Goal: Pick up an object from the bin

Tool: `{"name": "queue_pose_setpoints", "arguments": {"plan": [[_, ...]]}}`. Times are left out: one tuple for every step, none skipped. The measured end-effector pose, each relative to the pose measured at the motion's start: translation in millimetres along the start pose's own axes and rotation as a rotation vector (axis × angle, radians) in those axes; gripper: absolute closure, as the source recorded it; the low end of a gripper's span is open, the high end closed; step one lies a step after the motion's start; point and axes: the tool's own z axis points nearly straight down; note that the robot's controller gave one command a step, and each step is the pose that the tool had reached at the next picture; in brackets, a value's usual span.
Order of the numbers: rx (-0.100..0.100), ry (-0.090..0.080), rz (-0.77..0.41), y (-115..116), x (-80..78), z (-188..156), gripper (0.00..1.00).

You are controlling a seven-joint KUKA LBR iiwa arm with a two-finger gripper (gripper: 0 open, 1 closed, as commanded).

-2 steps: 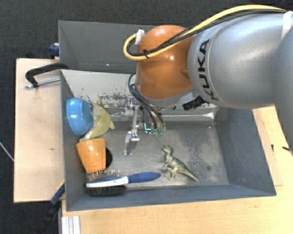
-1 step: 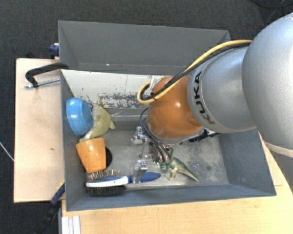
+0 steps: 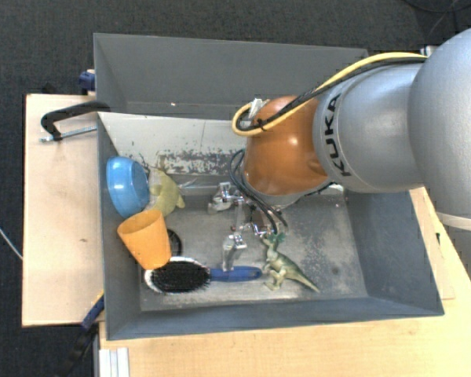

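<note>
The green toy dinosaur (image 3: 284,270) lay on the floor of the bin (image 3: 220,77), just beside the tool (image 3: 239,238) and slightly toward the near wall from it, its tail pointing away from the tool. Just below the tool, touching or nearly touching the dinosaur, ran the blue handle of a black hairbrush (image 3: 180,276), whose bristled head lay farther off to the view's left of the tool. Beyond that head an orange cup (image 3: 147,239) lay tipped, and past it, well apart from the tool, a blue bowl (image 3: 125,184) leaned beside a yellow-green soft thing (image 3: 166,195). Whether the tool was apart or together could not be told, and nothing showed clamped in it. To do the pick well, I judged it should centre over one thing alone, the dinosaur's body or the brush handle, and come down clear of the other so both were not caught together
</note>
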Motion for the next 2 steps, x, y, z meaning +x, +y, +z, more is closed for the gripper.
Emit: {"name": "queue_pose_setpoints", "arguments": {"plan": [[0.025,0.032,-0.078,-44,67.5,-42,0.00],[0.024,0.039,0.008,-37,69.1,-11,0.00]]}}
